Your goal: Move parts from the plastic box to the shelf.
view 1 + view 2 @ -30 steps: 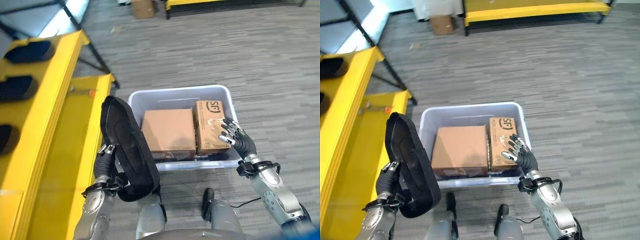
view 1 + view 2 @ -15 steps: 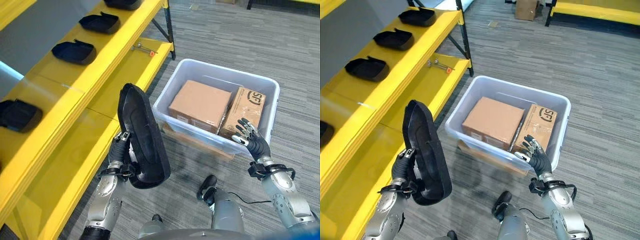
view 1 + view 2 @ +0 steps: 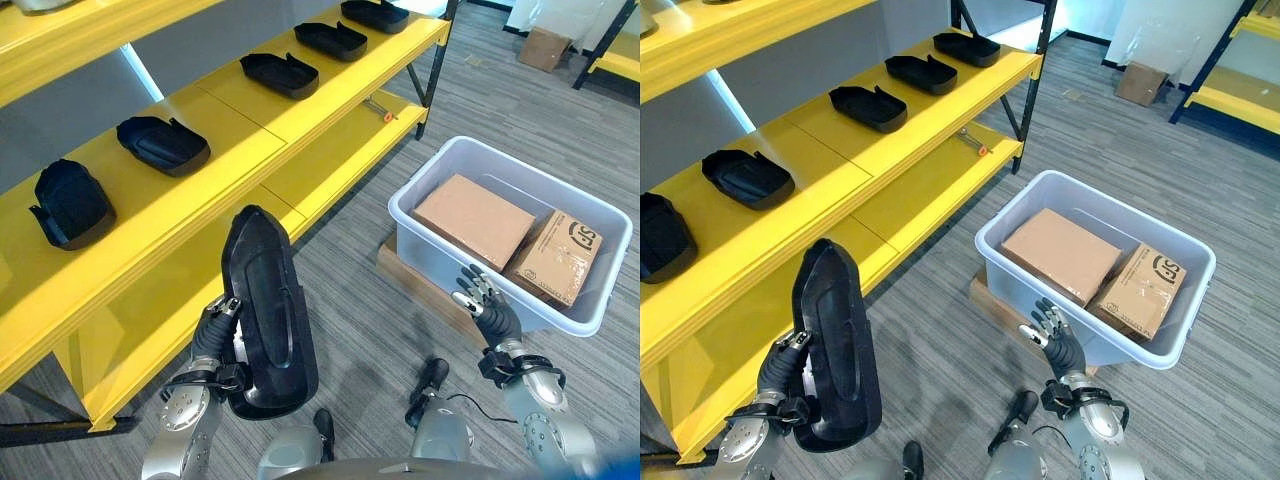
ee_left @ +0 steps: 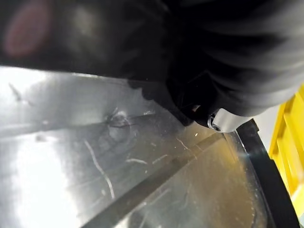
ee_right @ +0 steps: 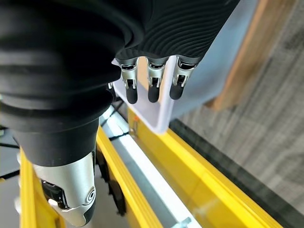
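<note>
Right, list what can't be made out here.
- Left hand: in both eye views its fingertips are hidden behind the black part it clasps; the left wrist view is too close and blurred to show the grip.
- Box: two cartons cover whatever lies beneath them.
- Shelf: the nearest tray is cut off by the right eye view's edge.
- Right hand: open, but whether it touches the box is unclear.

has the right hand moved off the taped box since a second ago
Yes. The right hand was held open over the taped cardboard box inside the plastic box; it now hangs open outside the near wall, touching nothing.
</note>
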